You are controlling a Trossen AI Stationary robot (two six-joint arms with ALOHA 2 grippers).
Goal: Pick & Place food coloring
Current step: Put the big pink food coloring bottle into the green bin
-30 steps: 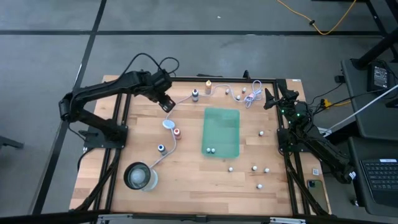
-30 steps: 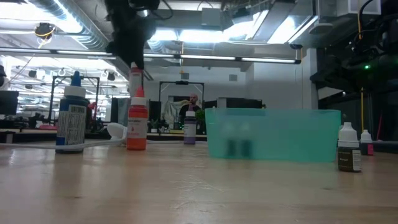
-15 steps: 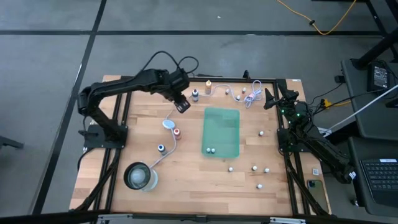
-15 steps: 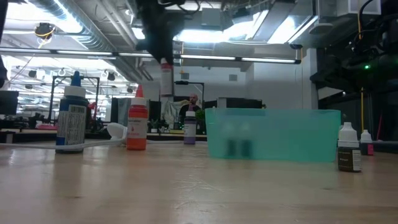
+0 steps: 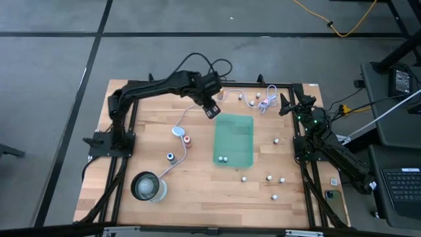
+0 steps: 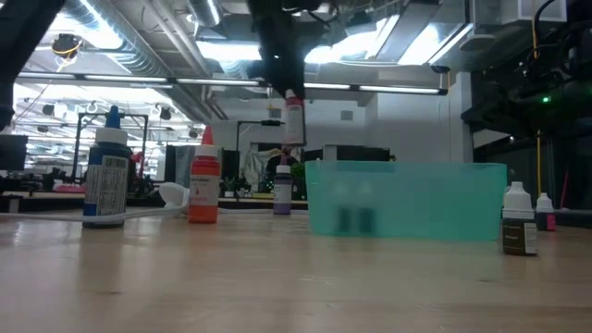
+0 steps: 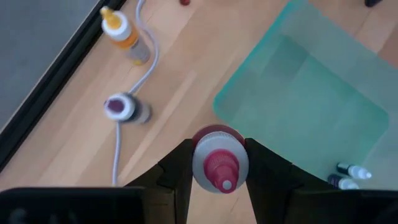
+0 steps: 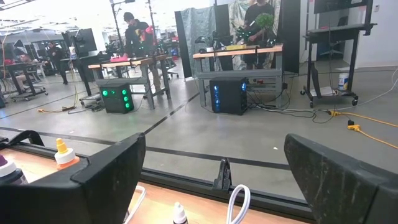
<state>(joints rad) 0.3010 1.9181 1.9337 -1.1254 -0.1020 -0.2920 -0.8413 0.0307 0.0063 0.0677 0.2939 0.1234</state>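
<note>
My left gripper (image 5: 212, 109) is shut on a small white food coloring bottle with a dark-red cap (image 7: 219, 163). It hangs high above the table (image 6: 293, 116), by the far left corner of the green tray (image 5: 234, 138). Two tiny bottles (image 5: 224, 158) stand in the tray. A purple-capped bottle (image 7: 121, 107) and an orange one (image 7: 124, 31) stand on their bases near the far edge. Red (image 5: 187, 139) and blue (image 5: 170, 157) bottles stand left of the tray, and several white ones (image 5: 268, 177) to its right. My right gripper (image 5: 283, 105) waits open at the far right. My left gripper pinches the red-capped bottle between its two fingers (image 7: 180, 169), one on each side of the bottle's shoulder (image 7: 202, 163) just under the cap. The fingers come from above, pointing down. The bottle hangs upright below them, lifted clear of the table.
A white cable (image 5: 172, 161) with a pale-blue puck (image 5: 177, 131) runs across the table's left half. A round clear glass container (image 5: 148, 186) stands at the near left. Dark frame rails (image 5: 125, 131) border both sides. People and benches show in the room beyond.
My left arm has swung toward the table's right, carrying the lifted bottle from above the far left part of the table to the tray's far left corner. The bottle has stayed upright in the shut fingers. Nothing else has moved.
</note>
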